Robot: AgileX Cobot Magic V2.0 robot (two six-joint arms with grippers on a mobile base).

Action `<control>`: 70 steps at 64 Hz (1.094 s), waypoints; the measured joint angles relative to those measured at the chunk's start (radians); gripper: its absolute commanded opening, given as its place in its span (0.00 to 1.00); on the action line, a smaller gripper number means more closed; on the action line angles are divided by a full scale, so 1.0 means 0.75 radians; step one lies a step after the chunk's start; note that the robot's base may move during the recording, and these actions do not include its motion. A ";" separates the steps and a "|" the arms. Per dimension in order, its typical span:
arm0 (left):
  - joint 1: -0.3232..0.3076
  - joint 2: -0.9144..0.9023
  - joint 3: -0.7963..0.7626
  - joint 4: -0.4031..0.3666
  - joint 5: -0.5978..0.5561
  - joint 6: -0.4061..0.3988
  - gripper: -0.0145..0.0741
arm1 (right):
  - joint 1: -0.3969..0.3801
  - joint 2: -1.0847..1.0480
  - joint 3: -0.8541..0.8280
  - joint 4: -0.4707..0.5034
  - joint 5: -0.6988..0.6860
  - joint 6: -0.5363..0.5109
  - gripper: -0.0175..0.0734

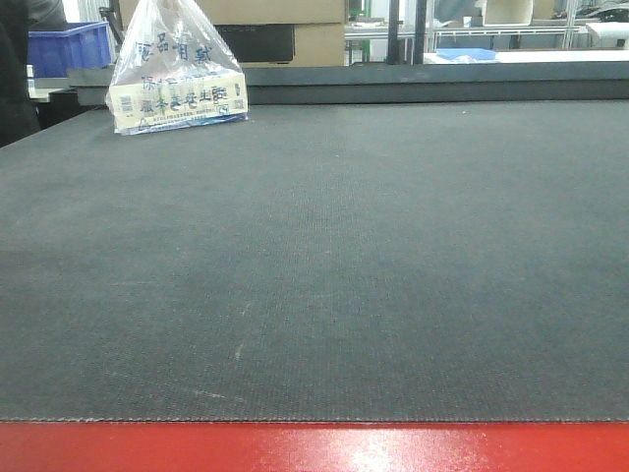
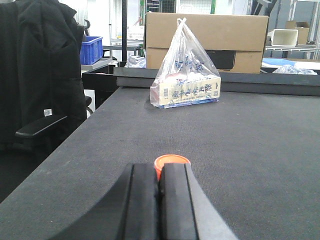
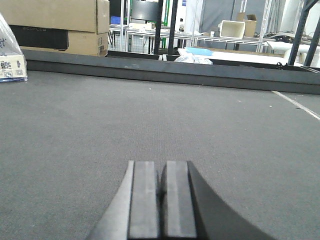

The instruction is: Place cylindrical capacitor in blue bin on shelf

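**Capacitor (image 2: 172, 161) on the mat at the left gripper's tips**

Front view: a dark mat (image 1: 393, 246) fills most of the frame, with a red edge (image 1: 314, 447) along the bottom. At the far left corner of the mat stands a clear plastic bag (image 1: 177, 74) with a printed pack inside. Behind it are a box (image 1: 295, 39) and, at the far left off the mat, a blue bin (image 1: 64, 47).

Left wrist view: the left gripper (image 2: 160, 170) lies low over the mat (image 2: 260, 150), its fingers (image 2: 145, 200) pressed together with only a thin seam between them. Just past the tips shows a small round orange top, which I take to be the capacitor. Only that top is visible, and whether it touches the tips cannot be told. Well beyond it the bag (image 2: 186, 75) stands upright near the mat's far edge, with the box (image 2: 225, 35) behind. The blue bin (image 2: 91, 50) is off to the left, past a black jacket (image 2: 45, 75) hung on a chair, well apart from the capacitor.

Right wrist view: the right gripper (image 3: 161, 169) also sits low over the mat (image 3: 225, 125), its fingers (image 3: 144, 200) closed against each other with nothing between them. The bag's corner (image 3: 11, 55) shows at the left edge and the box (image 3: 60, 20) behind it.
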 measured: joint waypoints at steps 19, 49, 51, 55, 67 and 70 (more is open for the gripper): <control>0.000 0.000 0.000 0.000 0.000 0.000 0.04 | 0.000 0.000 0.000 0.000 0.000 -0.002 0.01; 0.000 -0.001 -0.035 -0.007 0.032 0.000 0.04 | 0.000 0.000 -0.025 -0.015 -0.049 -0.002 0.01; 0.000 -0.001 -0.065 -0.009 0.085 0.000 0.04 | 0.000 0.000 -0.062 -0.015 0.011 -0.002 0.01; 0.000 0.005 -0.172 -0.014 0.223 0.000 0.04 | 0.000 0.005 -0.164 -0.015 0.163 -0.002 0.01; 0.000 0.205 -0.539 -0.017 0.542 0.000 0.04 | 0.000 0.168 -0.556 -0.018 0.616 -0.002 0.01; 0.000 0.295 -0.629 -0.019 0.632 0.000 0.04 | 0.000 0.229 -0.632 -0.018 0.702 -0.002 0.01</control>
